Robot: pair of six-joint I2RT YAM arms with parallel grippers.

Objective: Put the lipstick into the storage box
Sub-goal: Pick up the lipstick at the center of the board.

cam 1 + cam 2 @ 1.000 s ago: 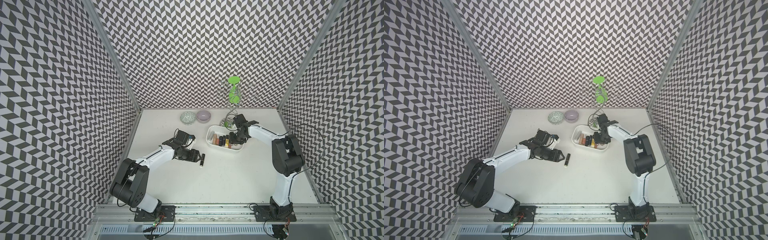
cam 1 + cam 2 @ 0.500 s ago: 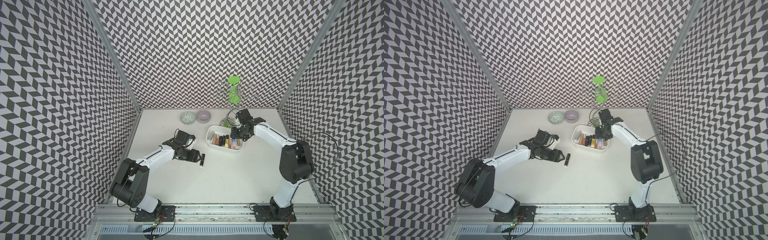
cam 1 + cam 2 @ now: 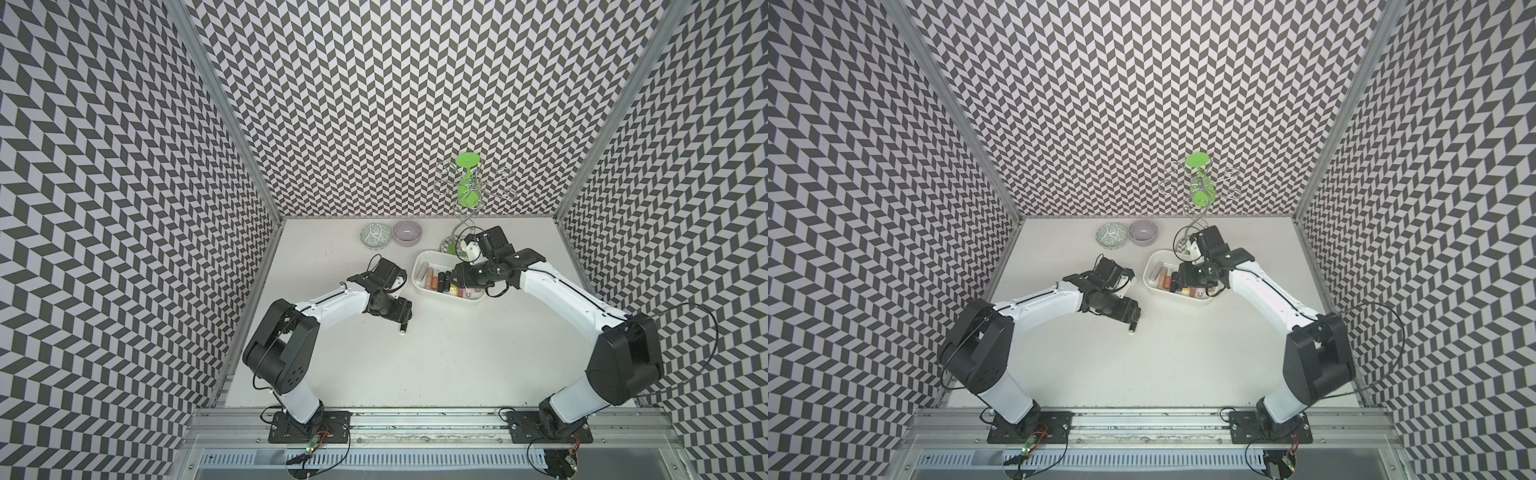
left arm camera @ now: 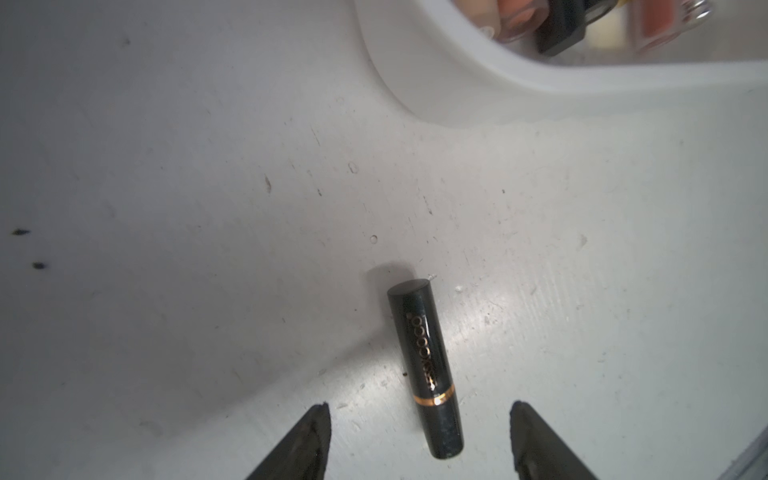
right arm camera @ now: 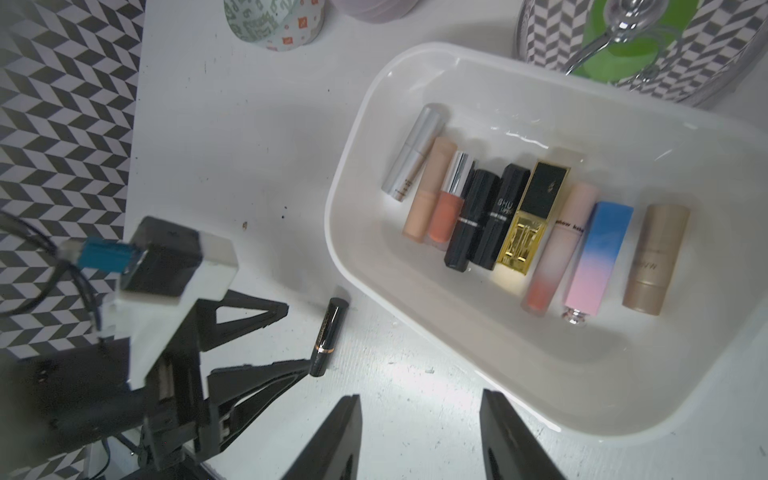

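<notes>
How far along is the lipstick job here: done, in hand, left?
Done: nine lipsticks lie in a row in the storage box. In hand: the black lipstick lies on the table, one end between the open jaws of the left gripper, not gripped. The right gripper is open and empty. Left: grip it, lift, place it in the box.

Glossy black lipstick, smooth white plastic storage box, scuffed matt table.

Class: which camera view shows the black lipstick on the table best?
Left wrist view: the black lipstick appears large, its gold band and lettering readable. The right wrist view shows it smaller; both top views show only a tiny speck.
</notes>
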